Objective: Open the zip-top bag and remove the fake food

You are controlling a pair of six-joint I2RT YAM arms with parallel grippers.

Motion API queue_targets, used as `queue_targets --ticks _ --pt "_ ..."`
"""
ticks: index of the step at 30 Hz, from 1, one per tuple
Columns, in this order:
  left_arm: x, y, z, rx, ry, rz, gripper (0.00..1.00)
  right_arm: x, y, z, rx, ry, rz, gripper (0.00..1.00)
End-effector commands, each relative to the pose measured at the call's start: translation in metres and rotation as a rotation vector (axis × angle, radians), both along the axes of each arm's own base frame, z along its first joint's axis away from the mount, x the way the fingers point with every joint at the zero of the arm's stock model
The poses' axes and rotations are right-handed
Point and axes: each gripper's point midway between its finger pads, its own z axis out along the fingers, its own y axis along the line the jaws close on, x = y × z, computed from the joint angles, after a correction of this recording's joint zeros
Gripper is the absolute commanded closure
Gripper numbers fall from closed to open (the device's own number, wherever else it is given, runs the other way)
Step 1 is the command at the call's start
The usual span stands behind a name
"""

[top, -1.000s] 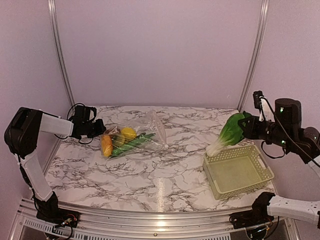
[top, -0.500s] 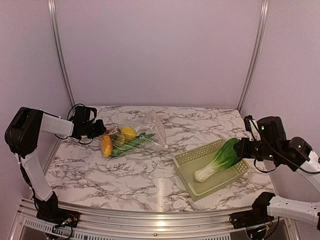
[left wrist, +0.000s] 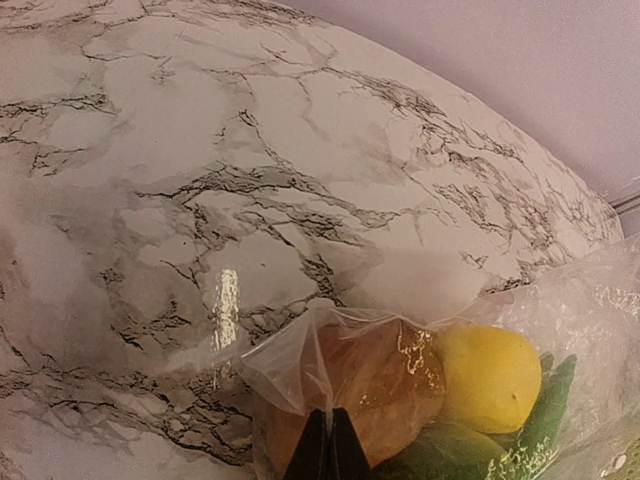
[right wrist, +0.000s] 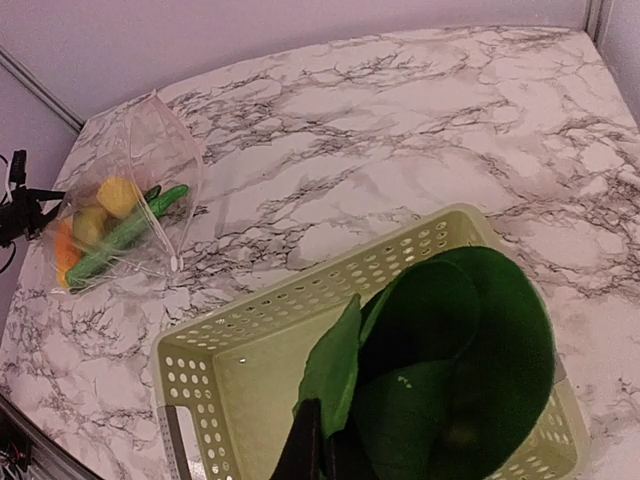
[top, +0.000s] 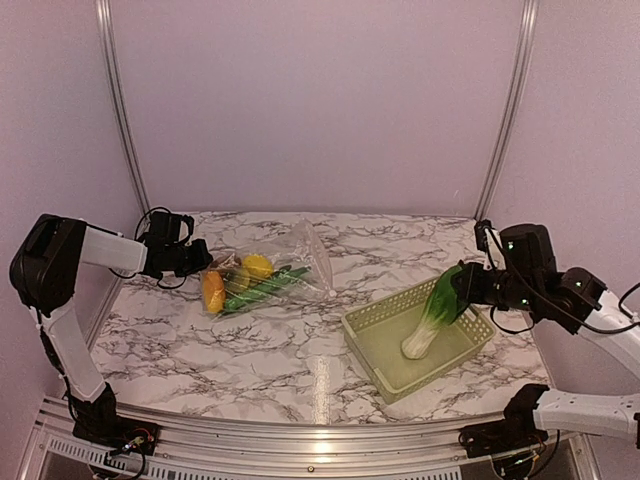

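Where the table [top: 290, 350] comes nearest the arm bases, 1 pale lattice basket [top: 372, 345] is set askew at the right, its near corner close to the front edge. 1 bok choy [top: 437, 308] is held tilted above it, white stem down inside the basket and leafy end clamped in the closed jaws of the right gripper [top: 464, 290]. Farther back, 1 zip-top bag [top: 310, 255] lies close to the left edge, 1 corner pinched by the tightly closed left gripper [top: 203, 262]. Inside the bag 5 pieces are counted: 1 orange fruit [top: 212, 291], 1 lemon [top: 257, 266], 1 cucumber [top: 265, 288], 1 other green piece and 1 brown potato [left wrist: 370, 385]. Bare marble is seen between bag and basket, and behind both up to the back wall
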Motion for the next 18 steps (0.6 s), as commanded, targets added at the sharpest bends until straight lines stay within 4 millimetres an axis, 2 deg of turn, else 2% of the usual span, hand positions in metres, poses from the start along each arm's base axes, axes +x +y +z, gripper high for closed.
queue_targets --ticks 1,5,13,15,18 --pt "0.004 0.000 -0.003 0.001 -0.002 -0.009 1.00 0.012 0.021 0.016 0.071 -0.047 0.096 1.00" --pt "0.006 -0.001 -0.005 0.004 0.001 -0.011 1.00 0.023 0.025 0.019 0.220 -0.047 0.161 1.00" --pt "0.007 -0.001 -0.004 0.007 0.004 -0.011 1.00 0.015 0.045 0.058 0.390 -0.091 0.294 1.00" --pt "0.007 -0.001 -0.004 0.008 0.004 -0.010 1.00 0.013 0.048 0.055 0.413 -0.076 0.309 1.00" --pt "0.006 0.000 -0.004 0.009 0.005 -0.011 1.00 0.012 0.049 0.036 0.423 -0.035 0.310 1.00"
